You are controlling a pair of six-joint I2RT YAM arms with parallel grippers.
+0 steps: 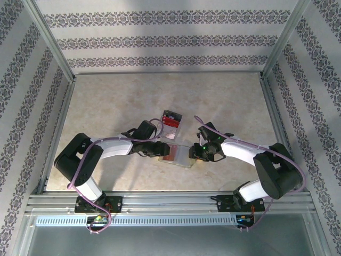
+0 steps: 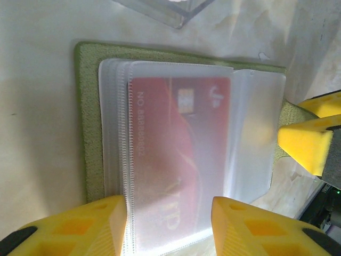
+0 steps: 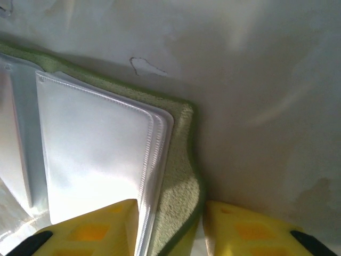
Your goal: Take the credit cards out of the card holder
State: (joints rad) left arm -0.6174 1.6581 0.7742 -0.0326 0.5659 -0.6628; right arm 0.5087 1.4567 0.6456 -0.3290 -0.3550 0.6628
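One red card (image 2: 178,160) inside one open card holder (image 2: 88,133), one clear box (image 1: 171,118) nearby.

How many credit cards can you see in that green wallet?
1. A red card sits in a clear sleeve of the open card holder. More may hide under other sleeves.

card holder (image 2: 88,133): 1 | red card (image 2: 181,160) in the holder: 1 | clear box (image 1: 171,120): 1

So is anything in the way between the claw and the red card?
Yes. The red card is tucked inside a clear sleeve of the card holder. The left claw straddles the sleeve's edge, so plastic covers the card's face.
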